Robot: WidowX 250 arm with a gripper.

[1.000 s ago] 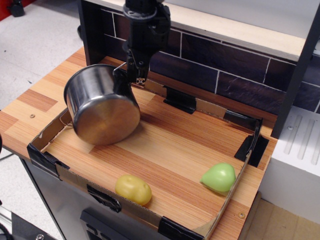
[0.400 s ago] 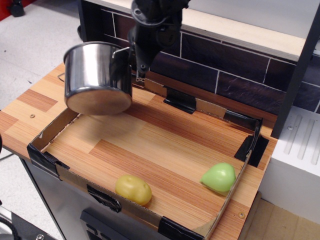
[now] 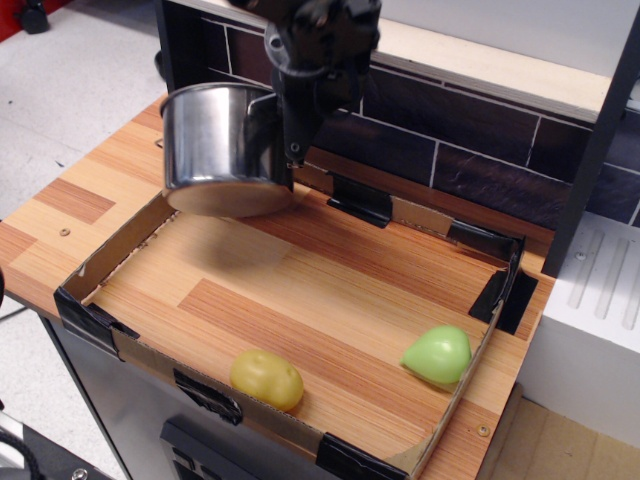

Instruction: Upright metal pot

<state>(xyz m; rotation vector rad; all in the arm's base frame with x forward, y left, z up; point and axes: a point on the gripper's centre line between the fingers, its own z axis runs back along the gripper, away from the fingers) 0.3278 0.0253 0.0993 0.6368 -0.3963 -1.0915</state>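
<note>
Setting: robot lab fitted out as a mock toy kitchen.
- Wooden-laminate desk (image 3: 90, 200) across the centre of the frame, fenced by a low cardboard border (image 3: 110, 250) patched with black tape.
- Dark faux-tile backsplash (image 3: 450, 130) along the top, capped by a pale wooden shelf (image 3: 480, 70).
- White ribbed toy sink edge (image 3: 600, 280), right side.
- Plastic play food at the bottom: yellow piece (image 3: 266, 379), green piece (image 3: 438, 355).
- Grey speckled floor (image 3: 70, 90), upper left.
- Black robot arm (image 3: 320, 40), top centre.
</note>
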